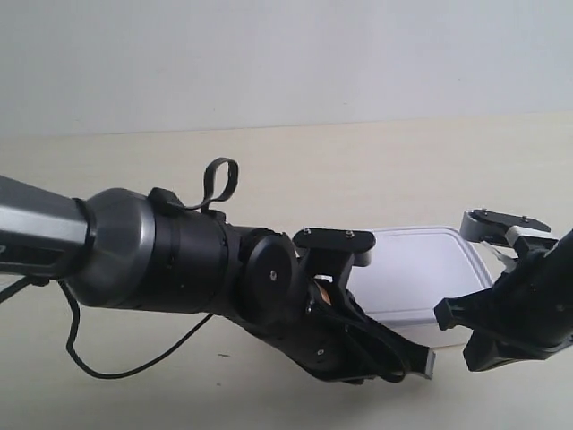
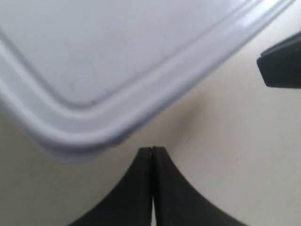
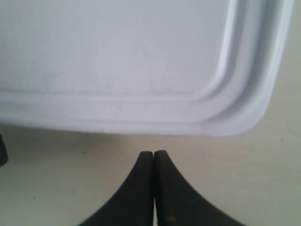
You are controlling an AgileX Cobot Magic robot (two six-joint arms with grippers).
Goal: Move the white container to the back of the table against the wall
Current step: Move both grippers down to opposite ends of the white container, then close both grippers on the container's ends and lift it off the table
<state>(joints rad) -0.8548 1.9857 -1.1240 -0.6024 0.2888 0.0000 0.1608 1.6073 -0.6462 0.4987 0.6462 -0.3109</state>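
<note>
Jaws on both arms are pressed fully together with nothing between them. In the left wrist view the left gripper [image 2: 151,157] shows its two black fingers meeting along a thin seam, and the right gripper [image 3: 154,160] looks the same in the right wrist view. Neither touches the white container [image 1: 428,269]. Each pair of tips sits just short of one of its rounded corners, with a narrow strip of table [image 1: 376,170] between. In the left wrist view I also see a separate black tip [image 2: 282,61] at the right edge, apart from the rim; I cannot tell whose it is.

On the exterior view the container lies flat, lid on, in the lower right of the frame. A wide stretch of table separates it from the wall [image 1: 269,54] across the top. The arm at the exterior view's left [image 1: 179,251] reaches across the lower half and hides the container's left end. The arm at the exterior view's right [image 1: 528,309] covers its right near corner. A thin black cable [image 1: 134,363] trails over the table at lower left.
</note>
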